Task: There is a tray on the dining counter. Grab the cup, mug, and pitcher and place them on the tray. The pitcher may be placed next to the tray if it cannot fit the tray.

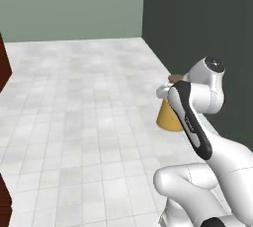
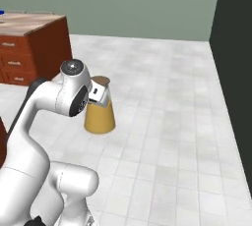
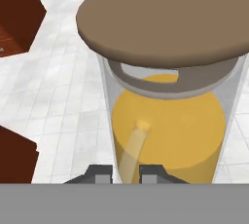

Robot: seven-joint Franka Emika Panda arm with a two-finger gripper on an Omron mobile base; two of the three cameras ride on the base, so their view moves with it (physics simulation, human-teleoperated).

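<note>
End effector [image 3: 127, 173] gripping pitcher [image 2: 100, 112] over tiled floor [image 1: 74, 112].

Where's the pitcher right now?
The pitcher is held in the gripper above the tiled floor, right of the brown cabinet in the right base view.

The pitcher [image 3: 168, 135] is clear glass with orange-yellow liquid and a brown lid [image 3: 165, 18]; the floor [image 1: 84, 102] is pale grey-white tile.

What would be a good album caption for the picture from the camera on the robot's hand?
Close-up from the hand: the gripper closed on the glass pitcher of orange-yellow liquid, under its round brown lid, above a pale tiled floor.
</note>
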